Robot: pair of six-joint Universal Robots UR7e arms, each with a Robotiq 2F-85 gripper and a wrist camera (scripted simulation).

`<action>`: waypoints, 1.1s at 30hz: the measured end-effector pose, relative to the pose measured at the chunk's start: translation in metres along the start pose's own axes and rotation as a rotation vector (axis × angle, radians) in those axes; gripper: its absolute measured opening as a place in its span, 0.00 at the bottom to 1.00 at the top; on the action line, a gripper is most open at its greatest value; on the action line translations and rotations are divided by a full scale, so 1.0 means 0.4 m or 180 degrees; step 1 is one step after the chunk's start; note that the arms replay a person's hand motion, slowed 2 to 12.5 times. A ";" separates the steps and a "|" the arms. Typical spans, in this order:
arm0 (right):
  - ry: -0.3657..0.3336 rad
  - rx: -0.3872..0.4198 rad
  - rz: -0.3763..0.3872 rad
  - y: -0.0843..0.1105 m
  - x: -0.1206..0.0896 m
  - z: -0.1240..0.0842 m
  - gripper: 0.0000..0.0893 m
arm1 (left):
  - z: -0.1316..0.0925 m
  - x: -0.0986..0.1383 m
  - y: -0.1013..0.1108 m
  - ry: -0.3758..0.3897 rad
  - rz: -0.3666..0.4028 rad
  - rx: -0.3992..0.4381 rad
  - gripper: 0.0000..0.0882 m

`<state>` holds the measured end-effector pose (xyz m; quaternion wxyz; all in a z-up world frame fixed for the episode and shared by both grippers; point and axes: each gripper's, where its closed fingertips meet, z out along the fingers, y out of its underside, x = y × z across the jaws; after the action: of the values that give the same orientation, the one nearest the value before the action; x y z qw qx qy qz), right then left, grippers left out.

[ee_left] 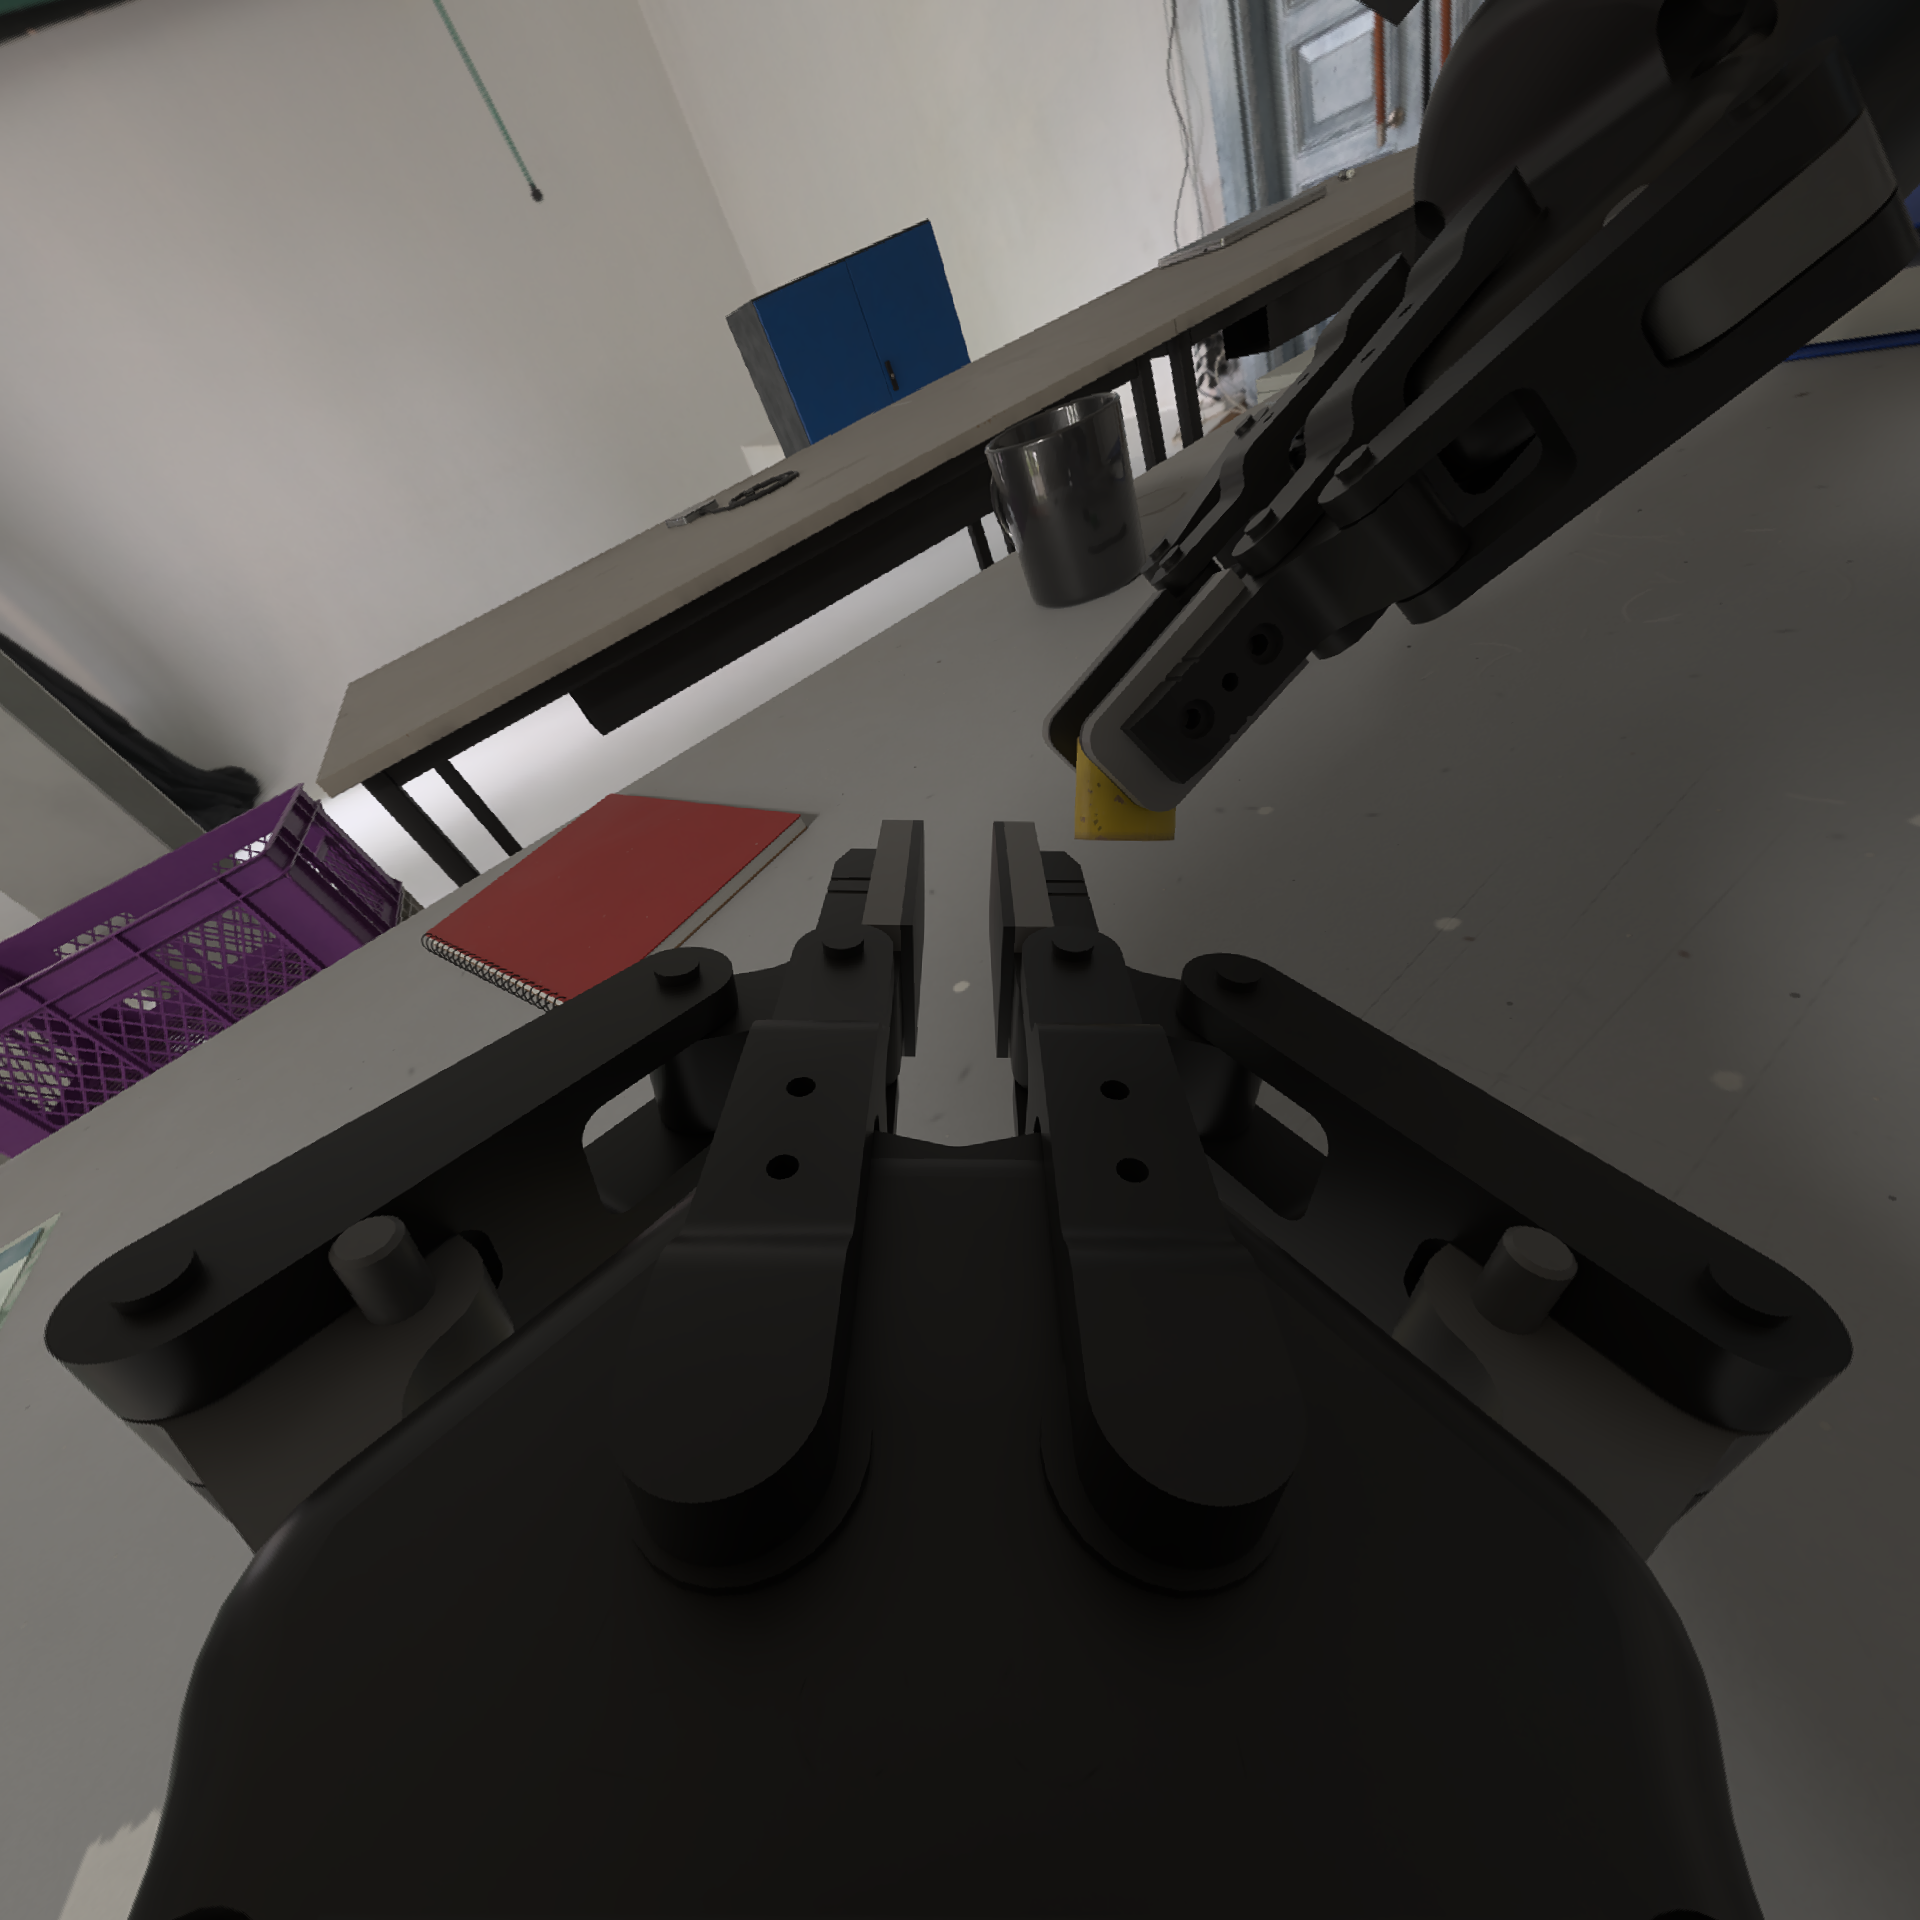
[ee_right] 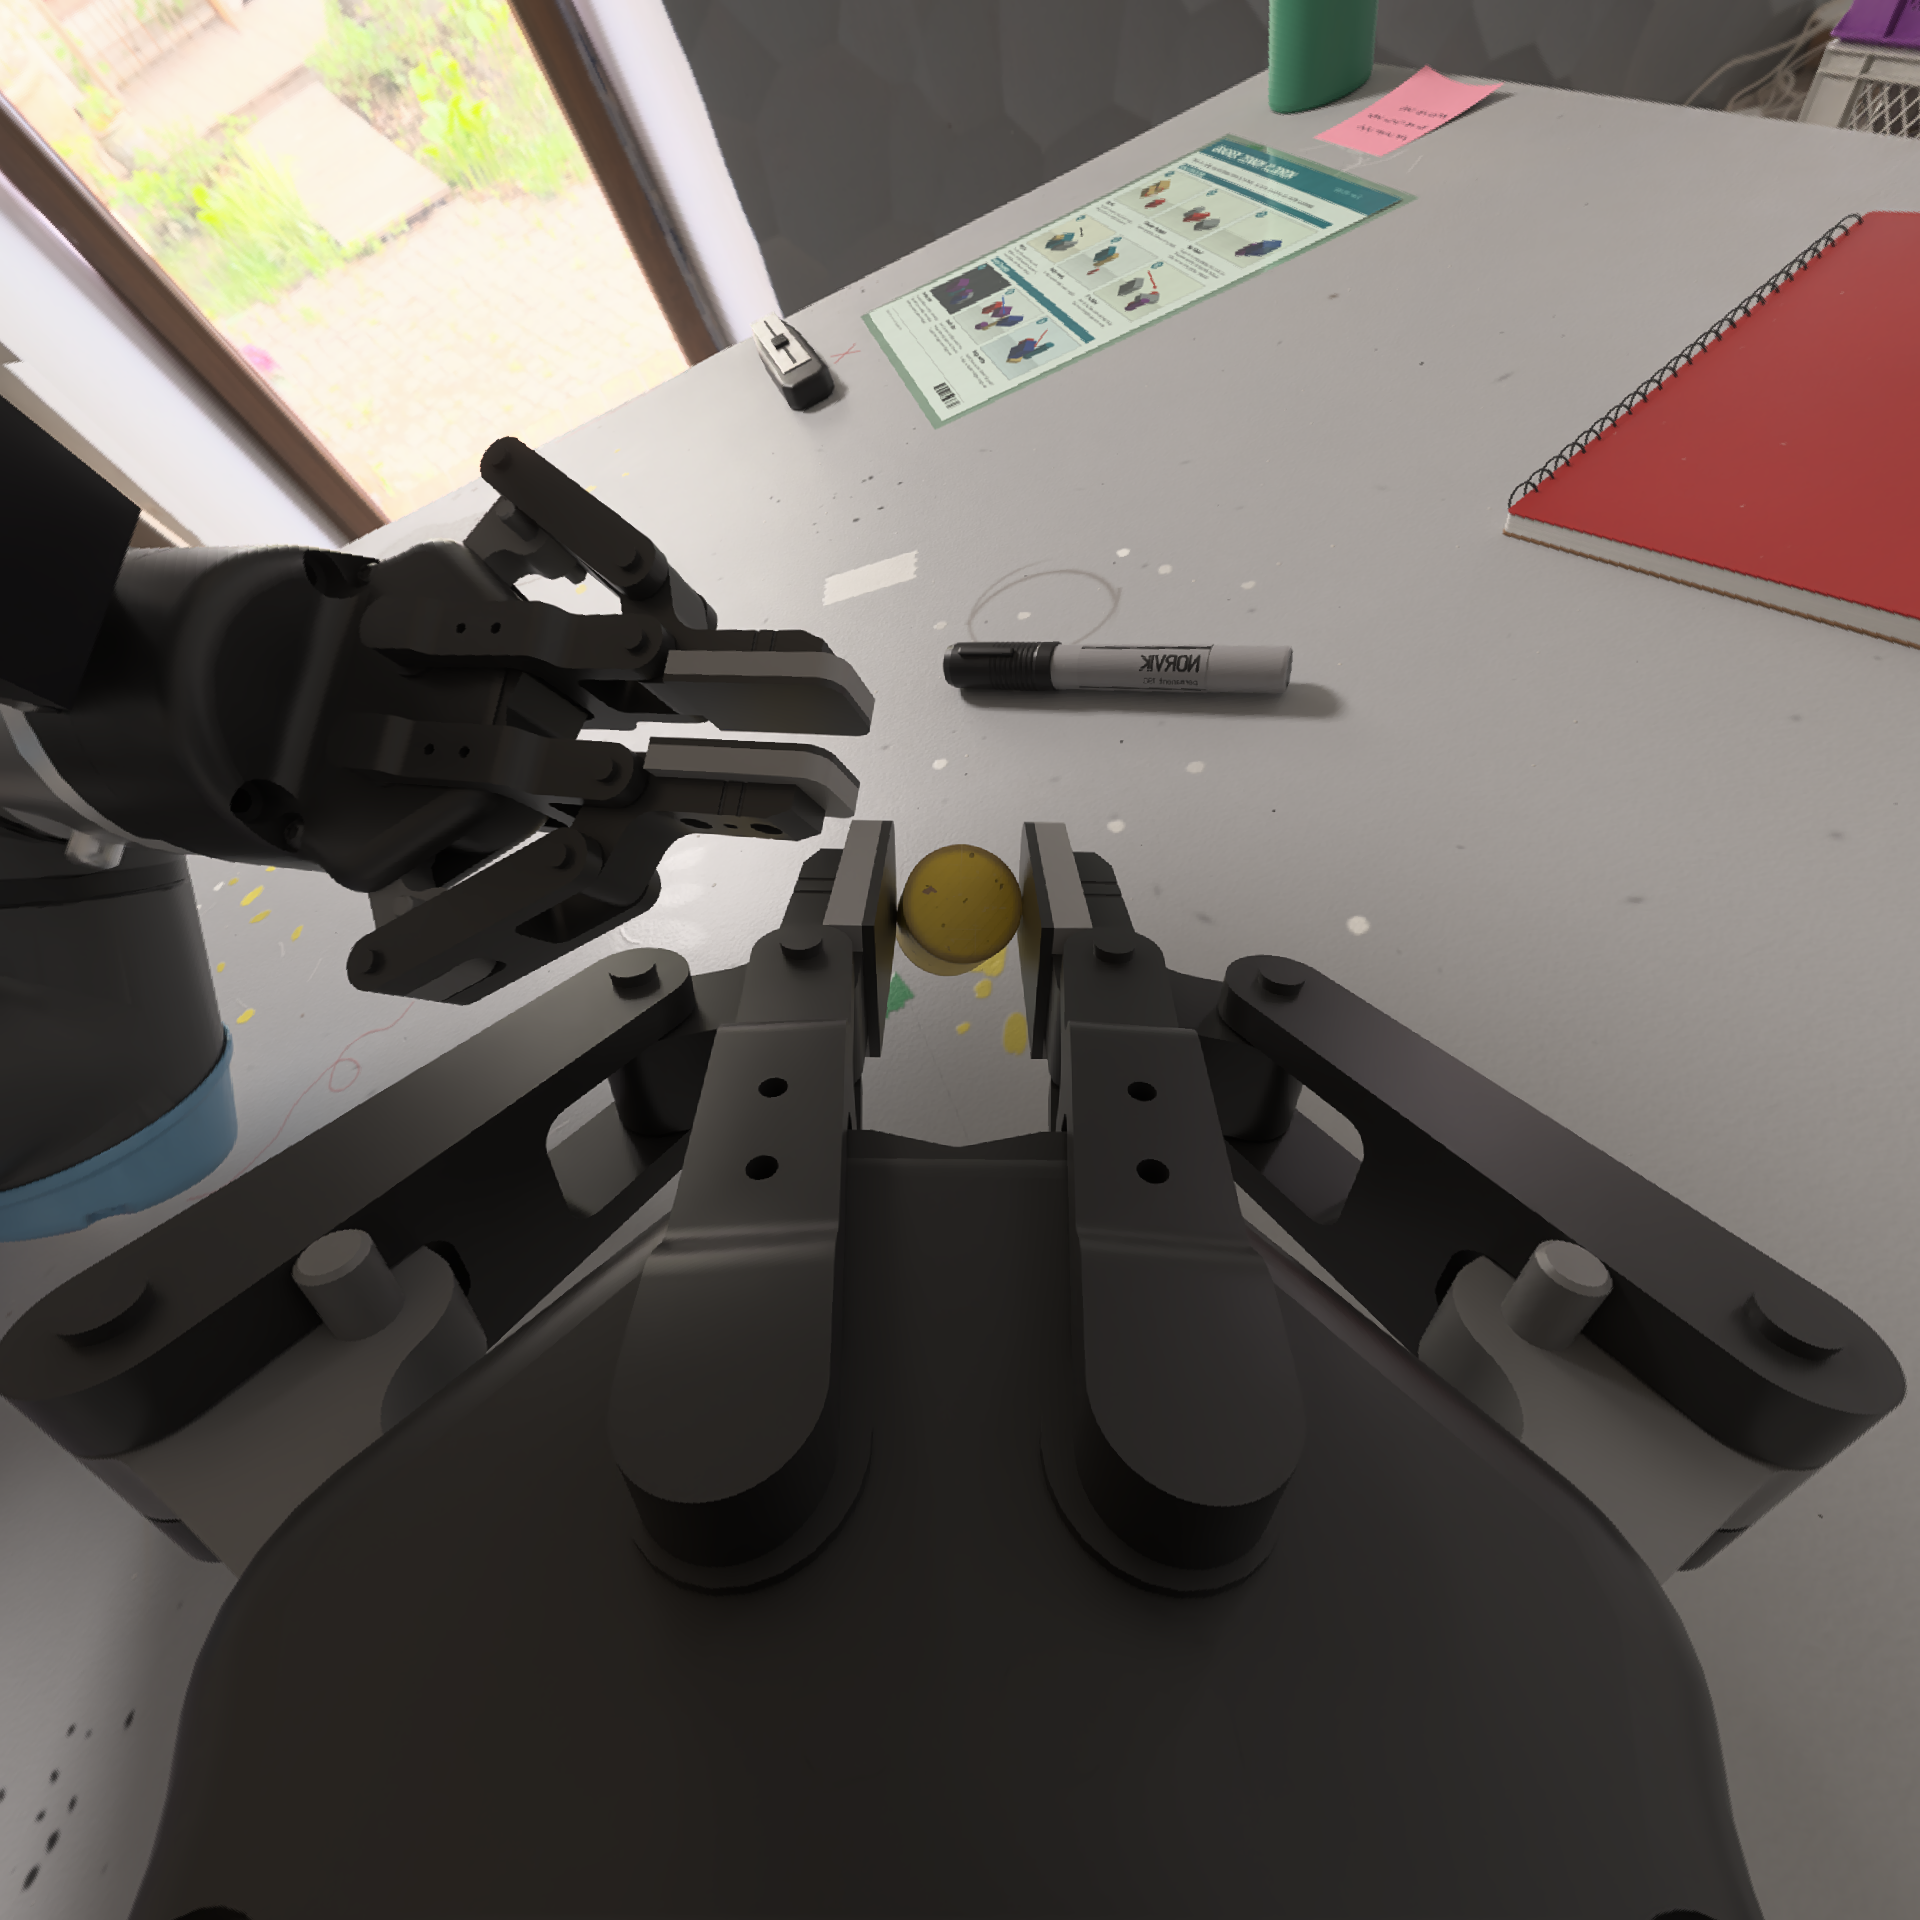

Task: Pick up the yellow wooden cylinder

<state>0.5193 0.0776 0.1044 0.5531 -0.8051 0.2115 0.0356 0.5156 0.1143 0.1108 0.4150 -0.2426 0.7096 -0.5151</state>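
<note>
The right gripper (ee_right: 958, 902) clamps the yellow wooden cylinder (ee_right: 958, 899) between its fingertips above the grey table (ee_right: 1455, 935); at its ten o'clock, the left gripper (ee_right: 847, 743) hovers, fingers narrowly parted, empty.

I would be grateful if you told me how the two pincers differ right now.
The right pincer is shut on the yellow wooden cylinder, pads against its sides; the left pincer holds nothing, with a narrow bare gap between its fingers. The right pincer points down at the table, while the left pincer lies nearly level. Both are dark two-finger pincers.
</note>
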 end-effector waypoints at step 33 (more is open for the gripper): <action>0.0087 -0.0047 -0.0033 0.012 0.015 0.000 0.24 | 0.005 0.007 0.004 0.0037 0.0013 -0.0027 0.13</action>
<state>0.5229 0.0744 0.0984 0.5443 -0.8106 0.2146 0.0233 0.5158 0.1115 0.1080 0.4109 -0.2399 0.7147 -0.5126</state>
